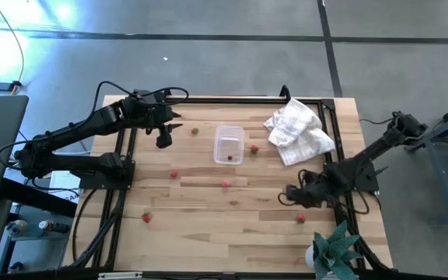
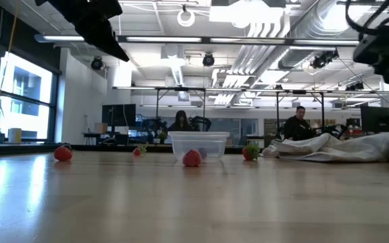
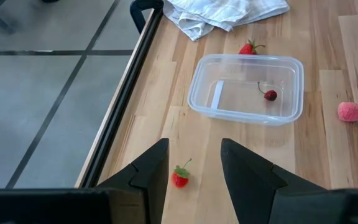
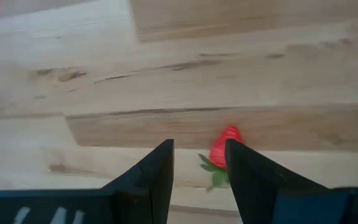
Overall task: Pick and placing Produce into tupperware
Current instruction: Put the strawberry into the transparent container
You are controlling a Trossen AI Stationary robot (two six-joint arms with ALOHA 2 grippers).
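Overhead, open left end effector (image 3: 194,167) above strawberry (image 3: 179,177).

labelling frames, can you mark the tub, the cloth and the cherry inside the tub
tub (image 3: 197,99), left wrist view, on its clear rim at one short end
cloth (image 1: 298,131), high view, middle of the crumpled folds
cherry (image 3: 270,95), left wrist view, on the dark fruit

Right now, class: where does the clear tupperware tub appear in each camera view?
High view: tupperware, table centre, left of the white cloth.
Low view: centre, behind a strawberry.
Left wrist view: upper middle.
Right wrist view: not in it.
Shared landmark: the cloth.
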